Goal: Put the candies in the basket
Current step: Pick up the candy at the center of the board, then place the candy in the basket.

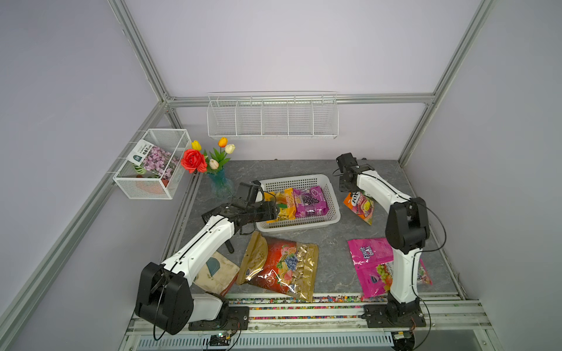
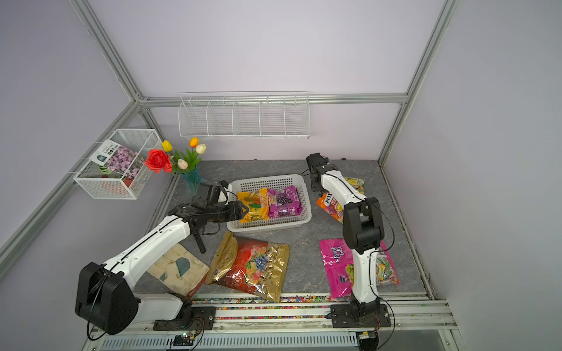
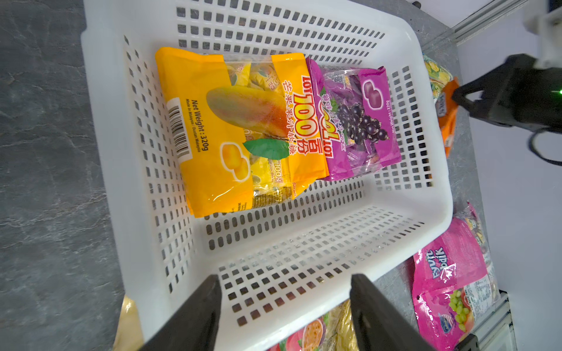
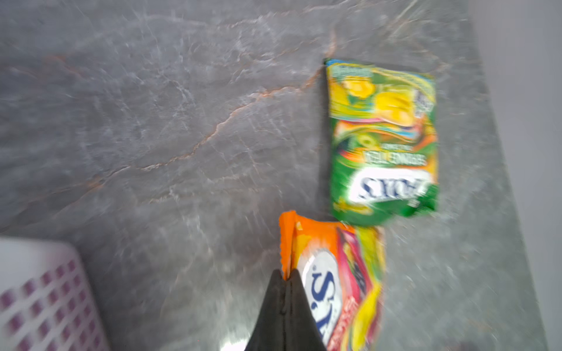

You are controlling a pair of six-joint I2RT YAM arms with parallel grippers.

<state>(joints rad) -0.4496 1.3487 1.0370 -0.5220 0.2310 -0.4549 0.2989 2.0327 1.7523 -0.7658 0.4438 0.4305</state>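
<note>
The low white slotted plastic basket (image 1: 299, 225) sits mid-table. The yellow mango candy bag (image 3: 213, 127) and the purple grape candy bag (image 3: 365, 121) lie inside it, touching. The left gripper (image 3: 284, 278) hangs over the basket's rim, jaws spread and empty. The right gripper (image 4: 285, 275) is clamped on the edge of the small orange FOX'S bag (image 4: 331, 273) beside the basket. The green FOX'S bag (image 4: 383, 136) lies just past it on the grey marbled tabletop (image 4: 152, 121). The large gold-and-red fruit-print bag (image 1: 279, 264) and the pink Fruit bag (image 1: 369, 261) lie in front.

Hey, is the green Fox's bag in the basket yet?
No, the green FOX'S bag lies on the grey tabletop, outside the basket.
</note>
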